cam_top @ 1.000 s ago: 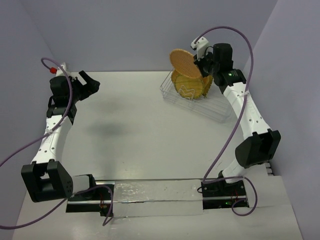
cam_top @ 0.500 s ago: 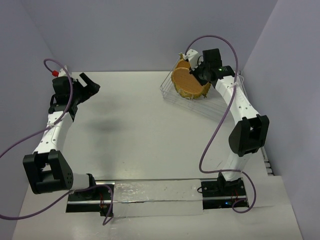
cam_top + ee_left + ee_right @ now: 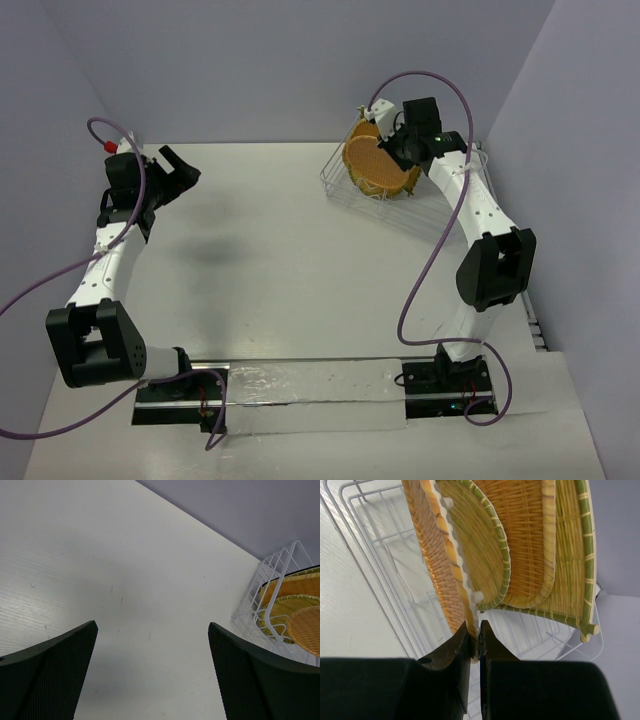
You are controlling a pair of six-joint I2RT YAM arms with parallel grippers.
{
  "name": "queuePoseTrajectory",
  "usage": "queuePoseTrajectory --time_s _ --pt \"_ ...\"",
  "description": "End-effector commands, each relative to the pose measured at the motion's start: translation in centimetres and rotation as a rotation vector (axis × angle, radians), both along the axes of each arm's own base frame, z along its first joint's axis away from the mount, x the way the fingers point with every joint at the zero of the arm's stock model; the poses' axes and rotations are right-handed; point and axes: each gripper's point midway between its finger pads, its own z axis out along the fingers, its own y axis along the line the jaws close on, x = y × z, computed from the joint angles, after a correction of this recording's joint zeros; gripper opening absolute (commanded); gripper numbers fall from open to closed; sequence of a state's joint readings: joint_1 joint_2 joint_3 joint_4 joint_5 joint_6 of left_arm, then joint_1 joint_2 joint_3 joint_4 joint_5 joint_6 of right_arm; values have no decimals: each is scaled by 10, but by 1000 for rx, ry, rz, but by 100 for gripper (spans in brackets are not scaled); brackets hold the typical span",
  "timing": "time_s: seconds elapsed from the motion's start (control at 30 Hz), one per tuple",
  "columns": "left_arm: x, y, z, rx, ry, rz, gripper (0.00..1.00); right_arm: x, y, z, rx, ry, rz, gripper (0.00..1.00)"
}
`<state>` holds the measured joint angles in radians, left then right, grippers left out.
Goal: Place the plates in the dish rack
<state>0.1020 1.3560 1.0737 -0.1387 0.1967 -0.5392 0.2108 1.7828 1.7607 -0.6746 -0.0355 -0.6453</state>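
The wire dish rack (image 3: 400, 200) stands at the back right of the table. Several woven plates stand on edge in it. My right gripper (image 3: 388, 140) is shut on the top rim of the orange round plate (image 3: 368, 168), the frontmost one, which sits down in the rack. In the right wrist view my gripper (image 3: 475, 626) pinches that plate (image 3: 432, 565). Behind it stand the yellow round plate (image 3: 477, 540), an orange plate (image 3: 525, 540) and the yellow woven-look plate (image 3: 570, 555). The black flowered plate is out of view. My left gripper (image 3: 183, 172) is open and empty at the far left, over bare table (image 3: 151, 630).
The rack (image 3: 270, 595) shows at the right edge of the left wrist view, with plates inside. Its white wires (image 3: 370, 555) run to the left of the held plate. Grey walls close off the back and the right side.
My right gripper has lowered the orange round plate from above the rack down into it, in front of the other plates. The left arm shifted slightly and stays open.
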Motion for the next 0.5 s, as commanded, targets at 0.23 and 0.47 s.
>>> queuePoseTrajectory --time_s 0.23,0.47 --pt "1 -2 24 -9 -83 -22 99 23 -2 66 -37 -218 -30 0" --pt "2 -3 19 -15 -72 -27 99 21 11 71 -46 -230 7 0"
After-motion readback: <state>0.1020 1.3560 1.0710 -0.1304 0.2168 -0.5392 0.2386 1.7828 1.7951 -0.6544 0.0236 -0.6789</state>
